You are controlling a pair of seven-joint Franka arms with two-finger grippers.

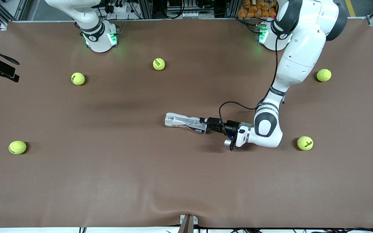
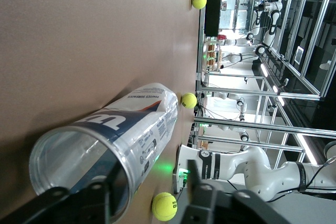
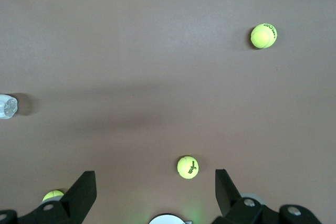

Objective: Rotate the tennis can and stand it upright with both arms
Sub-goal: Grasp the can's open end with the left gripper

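While lying flat, clear tennis can [image 1: 185, 122] — left tool [image 1: 208, 125] grips rim.

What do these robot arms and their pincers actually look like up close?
Both arms are glossy white rounded shells with black bands and round grey caps at the joints; green lights glow at their bases. The left gripper is black, with a black cable looping to it. The right gripper has dark wedge-shaped fingers.
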